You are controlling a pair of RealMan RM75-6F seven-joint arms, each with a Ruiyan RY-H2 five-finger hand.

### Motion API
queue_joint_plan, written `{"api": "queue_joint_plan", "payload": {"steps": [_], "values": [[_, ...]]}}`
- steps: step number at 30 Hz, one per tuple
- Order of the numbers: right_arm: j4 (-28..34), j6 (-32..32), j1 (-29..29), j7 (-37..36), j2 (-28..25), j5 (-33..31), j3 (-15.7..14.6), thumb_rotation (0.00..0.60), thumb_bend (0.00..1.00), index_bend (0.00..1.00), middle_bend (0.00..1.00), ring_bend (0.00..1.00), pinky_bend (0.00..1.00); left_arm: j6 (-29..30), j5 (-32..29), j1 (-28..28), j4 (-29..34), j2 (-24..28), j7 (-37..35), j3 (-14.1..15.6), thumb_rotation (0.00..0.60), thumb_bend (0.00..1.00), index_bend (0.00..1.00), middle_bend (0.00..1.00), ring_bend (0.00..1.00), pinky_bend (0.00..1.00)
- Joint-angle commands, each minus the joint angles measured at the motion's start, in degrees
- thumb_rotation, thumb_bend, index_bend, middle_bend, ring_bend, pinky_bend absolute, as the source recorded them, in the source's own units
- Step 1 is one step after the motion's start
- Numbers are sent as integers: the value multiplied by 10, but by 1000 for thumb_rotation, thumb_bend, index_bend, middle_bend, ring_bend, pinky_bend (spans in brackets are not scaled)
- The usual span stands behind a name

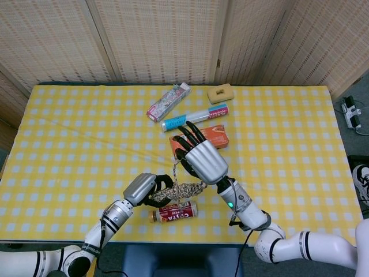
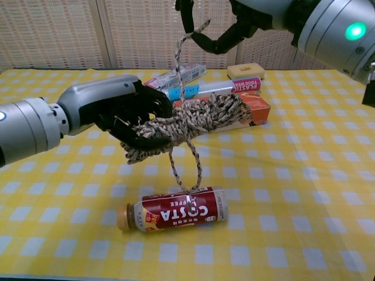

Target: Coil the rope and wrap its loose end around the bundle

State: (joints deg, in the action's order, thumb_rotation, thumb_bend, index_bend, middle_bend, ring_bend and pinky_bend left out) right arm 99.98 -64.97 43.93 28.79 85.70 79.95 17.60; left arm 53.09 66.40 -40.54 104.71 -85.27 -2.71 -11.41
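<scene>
The speckled rope is gathered into a bundle [image 2: 202, 119] that my left hand [image 2: 120, 111] grips at its left end, lifted off the table. From the bundle's middle the loose end [image 2: 185, 55] runs straight up to my right hand [image 2: 214, 26], which pinches it at the top of the chest view. A slack loop [image 2: 186, 167] hangs below the bundle, almost down to the bottle. In the head view the bundle [image 1: 183, 190] lies between my left hand [image 1: 149, 189] and the wrist of my right hand [image 1: 200, 157].
A Costa coffee bottle [image 2: 173, 209] lies on its side under the bundle. Behind it sit an orange box [image 2: 261, 106], a plastic wrap tube [image 1: 196, 117], a patterned packet [image 1: 168, 102] and a tan block [image 1: 219, 92] on the yellow checked table [image 1: 288, 144].
</scene>
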Motion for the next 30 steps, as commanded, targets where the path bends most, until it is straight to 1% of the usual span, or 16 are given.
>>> {"api": "queue_joint_plan", "payload": {"steps": [1, 4, 9, 10, 13, 17, 19, 22, 27, 30], "values": [[-17, -9, -14, -21, -9, -6, -11, 600, 573, 735, 275, 95, 0, -58, 60, 0, 13, 47, -170, -20, 600, 665, 763, 728, 671, 687], [-35, -17, -28, -45, -21, -3, -24, 600, 573, 735, 276, 97, 0, -45, 94, 9, 5, 56, -235, -28, 600, 664, 764, 728, 671, 687], [-78, -32, -53, -91, -23, 12, -55, 600, 573, 735, 283, 106, 0, -19, 119, 24, 2, 72, -336, -42, 600, 664, 768, 729, 672, 687], [-89, -33, -58, -100, -22, 17, -65, 600, 573, 734, 283, 107, 0, -15, 122, 27, 0, 78, -363, -46, 600, 664, 768, 730, 672, 687], [-120, -42, -71, -118, -12, 32, -86, 600, 573, 734, 282, 106, 0, -2, 124, 35, -3, 90, -413, -54, 600, 664, 770, 731, 674, 687], [-150, -47, -84, -138, 3, 51, -113, 600, 573, 735, 282, 105, 0, 16, 109, 46, -2, 97, -467, -68, 600, 664, 773, 735, 677, 687], [-160, -49, -88, -142, 9, 62, -124, 600, 573, 735, 282, 105, 0, 24, 97, 49, -3, 97, -475, -74, 600, 664, 774, 735, 678, 687], [-170, -54, -95, -150, 18, 79, -140, 600, 573, 735, 281, 105, 0, 38, 64, 53, -4, 93, -459, -84, 600, 664, 774, 735, 678, 687], [-176, -54, -103, -150, 23, 94, -155, 600, 573, 735, 282, 105, 0, 43, 29, 59, 1, 93, -462, -95, 600, 664, 774, 735, 678, 687], [-178, -52, -106, -145, 26, 100, -162, 600, 573, 735, 282, 105, 0, 46, 13, 60, -1, 92, -445, -97, 600, 664, 774, 735, 678, 687]]}}
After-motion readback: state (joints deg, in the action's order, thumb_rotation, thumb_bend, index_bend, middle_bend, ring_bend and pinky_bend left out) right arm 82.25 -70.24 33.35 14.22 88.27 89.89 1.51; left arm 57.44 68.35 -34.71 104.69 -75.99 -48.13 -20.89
